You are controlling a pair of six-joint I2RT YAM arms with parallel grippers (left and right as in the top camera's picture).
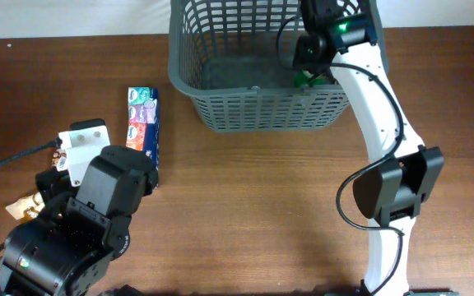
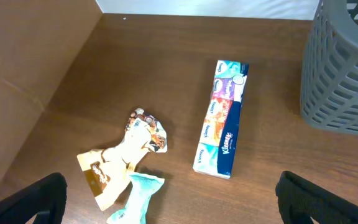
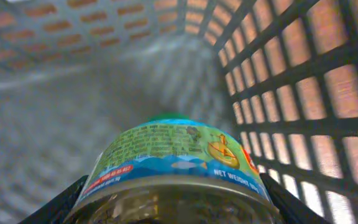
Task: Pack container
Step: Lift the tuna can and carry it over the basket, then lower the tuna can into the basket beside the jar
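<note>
Left wrist view: left tool point(image 2: 176, 208) is wide open, both dark fingers point(image 2: 27, 199) at the frame's bottom corners with desk and the end of a teal packet between them. Ahead of it and slightly left lie crumpled snack wrappers point(image 2: 132, 143), with the teal packet point(image 2: 137, 194) nearest the tool. Ahead and slightly right lies a long tissue pack point(image 2: 222, 118), flat, with multicolour panels and Kleenex print readable only in this view. Far ahead-right is a corner of the container point(image 2: 340, 68), well apart from the tissue pack.

Overhead: the left arm body hides most of the wrappers point(image 1: 23, 205). The tissue pack point(image 1: 142, 123) lies just beyond the arm. The container point(image 1: 253, 107) sits at the desk's far edge, centre-right. It is dark grey and rectangular with rounded corners, lattice-slotted walls and a solid bottom. The right tool point(image 1: 311, 74) reaches down inside it near the right-front corner. Only a green speck of its load shows here.

Right wrist view: right tool point(image 3: 173, 208) is clamped on a tin point(image 3: 173, 155), fingers point(image 3: 55, 205) pressing either side. The tin is metal, with a green lid and a blue-green label carrying a yellow emblem. The lid points at the container floor point(image 3: 73, 124), which is grey and blurred. The lattice wall point(image 3: 291, 93) is close on the tool's right. I cannot tell whether the tin touches the bottom. No other contents are visible around the tin.
</note>
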